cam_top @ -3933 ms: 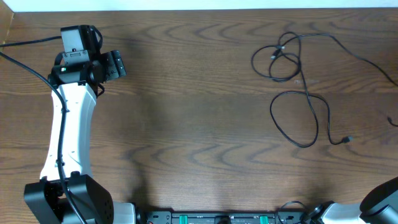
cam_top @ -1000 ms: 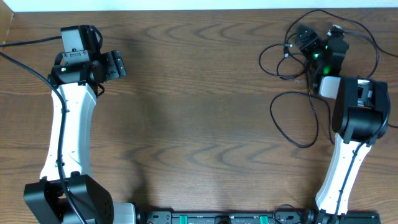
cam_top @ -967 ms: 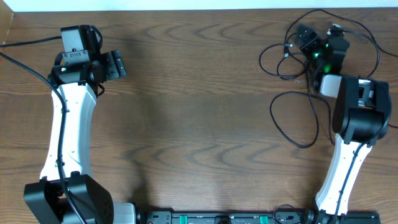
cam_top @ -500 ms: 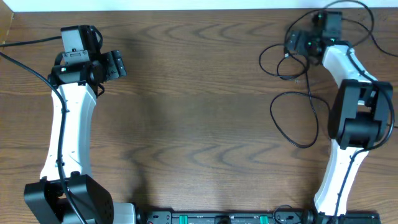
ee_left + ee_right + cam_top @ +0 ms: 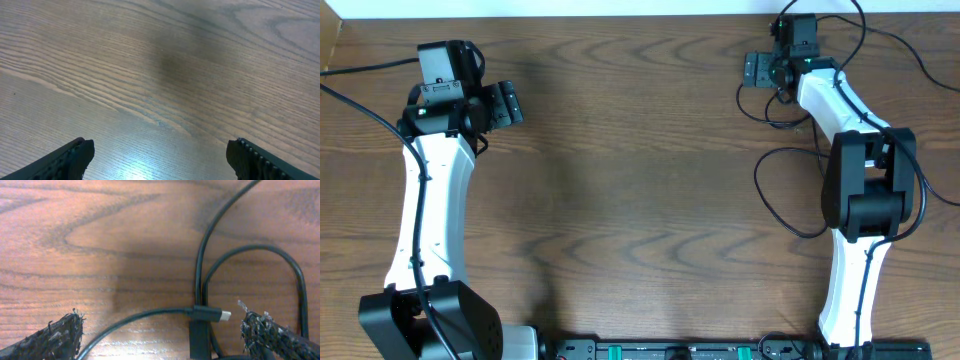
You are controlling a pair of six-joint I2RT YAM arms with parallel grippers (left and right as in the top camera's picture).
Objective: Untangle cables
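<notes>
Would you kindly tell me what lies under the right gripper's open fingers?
Under the right gripper lies a black cable, its plug end meeting other black loops on the wood table. The fingers cover where the loops continue.

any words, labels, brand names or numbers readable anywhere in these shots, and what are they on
None: no text can be read in any of the three views.
Cable plug: no marking shows on it.
Left arm and right arm: plain shells, no lettering to make out.
Rail at the table's near edge: any marks are too small to read.
Table: bare wood grain, no sign or sticker.
</notes>
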